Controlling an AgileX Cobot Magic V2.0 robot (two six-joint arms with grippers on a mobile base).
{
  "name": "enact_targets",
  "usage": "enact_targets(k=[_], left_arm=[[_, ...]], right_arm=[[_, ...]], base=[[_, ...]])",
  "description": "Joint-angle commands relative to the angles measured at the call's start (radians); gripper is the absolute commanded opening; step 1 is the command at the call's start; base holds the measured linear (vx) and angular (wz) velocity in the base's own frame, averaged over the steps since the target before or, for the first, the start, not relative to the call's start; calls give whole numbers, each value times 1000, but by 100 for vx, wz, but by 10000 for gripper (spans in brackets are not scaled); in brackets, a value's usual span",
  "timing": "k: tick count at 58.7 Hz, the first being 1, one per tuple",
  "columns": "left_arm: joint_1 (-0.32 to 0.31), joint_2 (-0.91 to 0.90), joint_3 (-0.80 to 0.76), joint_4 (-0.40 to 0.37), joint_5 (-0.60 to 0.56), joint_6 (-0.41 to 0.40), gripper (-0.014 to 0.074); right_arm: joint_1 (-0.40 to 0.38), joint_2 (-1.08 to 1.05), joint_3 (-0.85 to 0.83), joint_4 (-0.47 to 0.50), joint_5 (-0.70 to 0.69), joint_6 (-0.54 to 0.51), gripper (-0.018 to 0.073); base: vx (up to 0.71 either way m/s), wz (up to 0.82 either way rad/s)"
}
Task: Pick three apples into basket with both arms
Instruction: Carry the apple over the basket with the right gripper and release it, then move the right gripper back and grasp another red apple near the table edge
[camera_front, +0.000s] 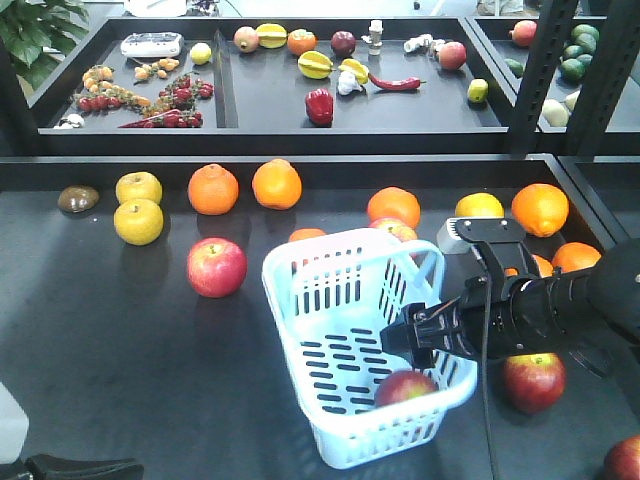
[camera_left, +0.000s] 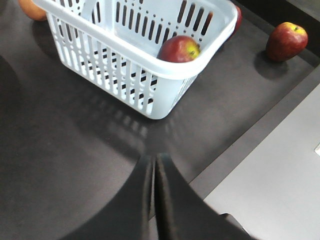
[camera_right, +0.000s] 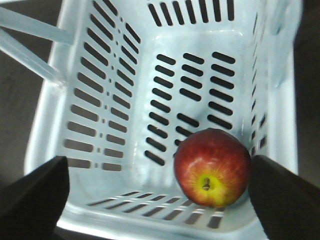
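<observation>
**Front view.** The right pincer (camera_front: 390, 343), on a black arm entering from the right, hangs over the near half of the basket (camera_front: 390, 430). Its fingers are spread and hold nothing. The basketed apple (camera_front: 405, 385) lies just below the fingertips, in the basket's near right corner. A second apple (camera_front: 533, 381) rests on the dark table (camera_front: 120, 350) behind the pincer, outside the basket and beside the arm. A third apple (camera_front: 216, 267) sits well ahead of the fingertips, past the basket's far side. A fourth apple (camera_front: 625, 462) is cut off by the frame corner, further behind the pincer. Oranges (camera_front: 213, 189) lie along the back of the table. The left pincer (camera_front: 70, 467) shows only as a black tip at the lower left, so its state cannot be told in this view.

**Left wrist view.** The left pincer (camera_left: 154, 160) is clenched on nothing, its fingers pressed together over bare table near the table's edge. The basket (camera_left: 115, 65) stands ahead of it and apart from it. The basketed apple (camera_left: 179, 48) shows above the rim. A red apple on the table (camera_left: 286, 41) lies ahead and to the right, and which of the outer apples it is cannot be told.

**Right wrist view.** The right pincer (camera_right: 159, 165) is released, with one finger at each side of the frame. The basketed apple (camera_right: 212, 167) rests on the slotted floor of the basket (camera_right: 100, 100) between the fingers. It touches neither finger, and its stem dimple faces up.
</observation>
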Motion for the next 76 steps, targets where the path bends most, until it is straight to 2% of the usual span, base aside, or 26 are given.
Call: enact_targets(k=[1, 5, 10, 14, 19, 22, 25, 33, 36, 40, 45, 51, 57, 61, 69, 72, 76], left_arm=[[1, -4, -24, -11, -68, -9, -6], [1, -4, -24, -11, -68, -9, -6], [1, -4, -24, -11, -69, -9, -6], [1, -4, -24, -11, -69, -9, -6], [1, -4, -24, -11, -69, -9, -6], [1, -4, -24, -11, -69, -9, -6], [1, -4, -24, -11, -69, -9, -6], [1, -4, -24, -11, -69, -9, -6], [1, -4, -24, -11, -69, -9, -6], [1, -4, -24, -11, -69, -9, -6], [1, -4, -24, -11, -69, -9, -6], [1, -4, -24, -11, -69, -9, -6], [1, -4, -24, -11, -68, -9, -6], [1, -4, -24, -11, -68, -9, -6], [1, -4, -24, -11, -69, -9, -6], [1, -4, -24, -11, -69, -9, -6], [1, -4, -24, -11, -69, -9, -6]], right_arm=[[-2, -51, -29, 22, 1, -11, 655], [-3, -83, -29, 16, 19, -9, 580], [-3, -141, -29, -24, 49, 19, 410], [-3, -191, -29, -103, 67, 68, 230], [-3, -248, -29, -253, 93, 181, -1], [-3, -271, -29, -352, 107, 265, -15], [-3, -290, -29, -474, 117, 362, -10], [-3, -299, -29, -829, 138, 700, 0], [-3, -294, -30, -919, 146, 807, 16], [-3, -277, -42, -979, 164, 852, 55], [-3, -231, -92, -978, 212, 846, 144], [-18, -152, -193, -976, 292, 846, 315], [-84, -55, -296, -960, 379, 841, 501], [-156, 14, -356, -937, 438, 816, 615], [-283, 129, -411, -743, 475, 672, 729], [-315, 171, -412, -676, 471, 611, 728], [-335, 224, -412, -647, 467, 574, 722]], base=[[0, 0], [0, 0], [0, 0], [0, 0], [0, 0], [0, 0], [0, 0], [0, 0], [0, 0], [0, 0], [0, 0], [0, 0], [0, 0], [0, 0], [0, 0], [0, 0], [0, 0]])
